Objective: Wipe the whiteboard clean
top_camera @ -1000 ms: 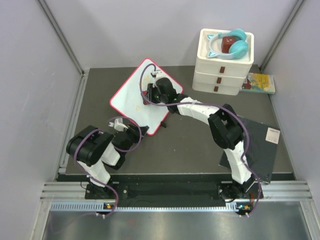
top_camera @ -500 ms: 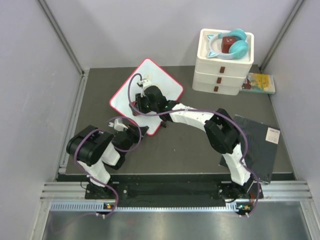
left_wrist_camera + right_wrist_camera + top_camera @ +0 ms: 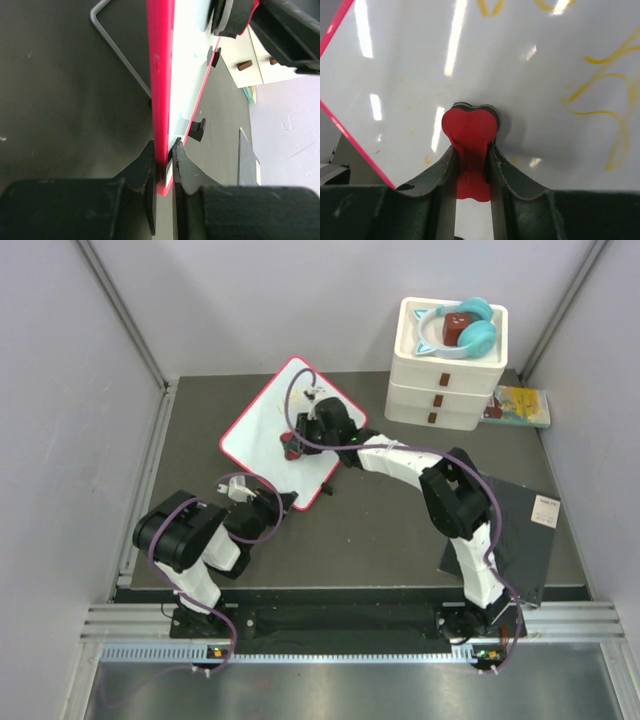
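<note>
Bearing yellow scribbles, whiteboard [image 3: 255, 430] [image 3: 160, 75] [image 3: 545, 50]: it is propped cornerwise at a slant over the dark table [image 3: 370, 530], with its near edge sitting between your left fingers and its white face spreading out beyond your right fingertips.
Left gripper [image 3: 290, 502] [image 3: 165, 160]: your fingers are pinching the pink-red rim close to the near corner, one on each face.
Right gripper [image 3: 293, 443] [image 3: 472, 145]: your fingers are clamping a red heart-shaped eraser [image 3: 289, 449] [image 3: 470, 130] and pressing it against the board.
Scribbles [image 3: 600, 100]: they are showing ahead and to the right of the right fingertips.
Wire stand [image 3: 115, 45]: it is showing behind the board, beyond the left fingers.
Drawer stack [image 3: 445, 380]: it is standing well apart from both grippers, carrying teal headphones [image 3: 465, 330].
</note>
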Controlling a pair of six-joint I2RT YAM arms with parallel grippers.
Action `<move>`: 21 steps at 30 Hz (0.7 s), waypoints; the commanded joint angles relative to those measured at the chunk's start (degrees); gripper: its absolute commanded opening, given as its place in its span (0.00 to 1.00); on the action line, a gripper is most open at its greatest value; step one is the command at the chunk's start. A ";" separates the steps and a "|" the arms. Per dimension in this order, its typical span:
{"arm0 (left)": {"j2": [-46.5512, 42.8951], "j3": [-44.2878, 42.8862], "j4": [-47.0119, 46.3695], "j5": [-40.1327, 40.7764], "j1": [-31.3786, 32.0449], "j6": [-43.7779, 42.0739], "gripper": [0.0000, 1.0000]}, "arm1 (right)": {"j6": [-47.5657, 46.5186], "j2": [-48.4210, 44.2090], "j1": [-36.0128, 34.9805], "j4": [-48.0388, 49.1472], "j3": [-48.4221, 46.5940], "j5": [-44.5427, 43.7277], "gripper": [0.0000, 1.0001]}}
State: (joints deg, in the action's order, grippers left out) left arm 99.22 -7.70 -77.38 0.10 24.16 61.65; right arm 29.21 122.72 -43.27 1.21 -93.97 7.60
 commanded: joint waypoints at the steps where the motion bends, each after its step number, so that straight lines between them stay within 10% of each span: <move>1: 3.79 3.49 26.23 2.80 0.36 -5.92 0.00 | 2.86 3.32 8.63 -7.55 5.64 -0.67 0.00; 21: 3.88 3.66 25.79 2.36 0.45 -6.45 0.00 | 5.86 7.54 22.00 -7.27 -0.85 10.76 0.00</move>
State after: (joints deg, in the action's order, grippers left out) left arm 99.20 -8.10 -77.93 -0.47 24.95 58.15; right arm 37.30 126.04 -21.65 -1.52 -91.39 19.14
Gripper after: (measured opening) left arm 0.144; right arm 0.261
